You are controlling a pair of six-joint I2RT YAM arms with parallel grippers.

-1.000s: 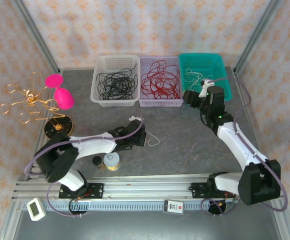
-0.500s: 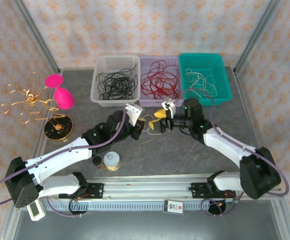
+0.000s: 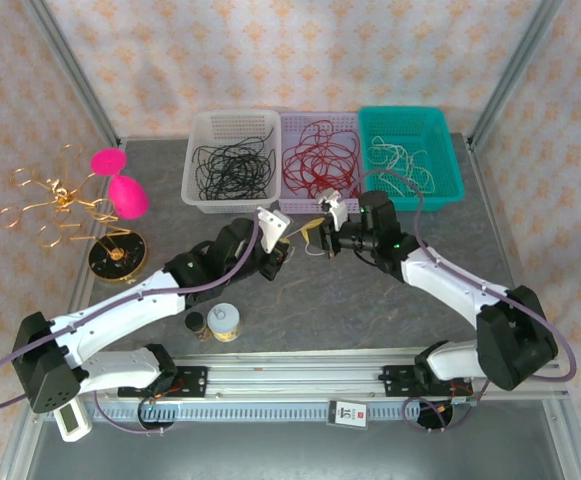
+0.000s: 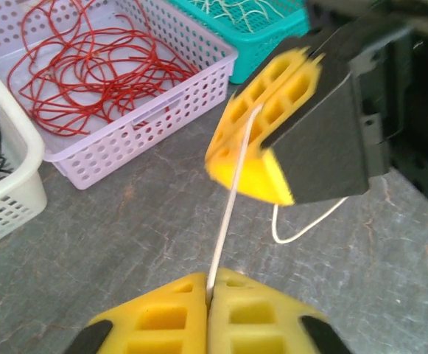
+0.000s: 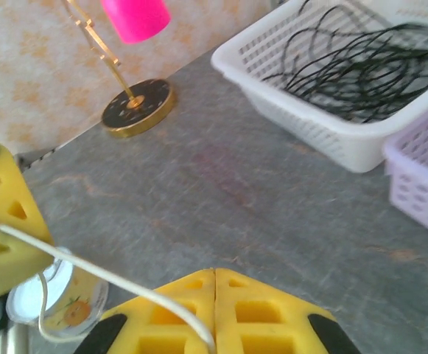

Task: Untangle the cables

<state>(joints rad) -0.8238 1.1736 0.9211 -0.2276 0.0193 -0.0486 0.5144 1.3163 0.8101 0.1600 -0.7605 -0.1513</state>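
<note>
**Left tool** [image 4: 210,295]: yellow pads pressed together, pinching one end of a single off-white cable [image 4: 228,206]. The strand runs straight up from these pads to the right tool [image 4: 258,125], just ahead, whose pads are likewise closed on it. A slack curl of the same cable shows under the right tool, over the grey surface [image 4: 110,243]. From overhead the two tools stand tip to tip, but the strand between them is too thin to trace with confidence.

**Beyond both tools**, side by side:
- white basket [image 3: 228,204], holding black cables [image 3: 228,168]
- lilac basket [image 3: 320,205], holding red cables [image 3: 318,160]
- teal basket [image 3: 457,170], holding pale cables [image 3: 400,158]
</note>
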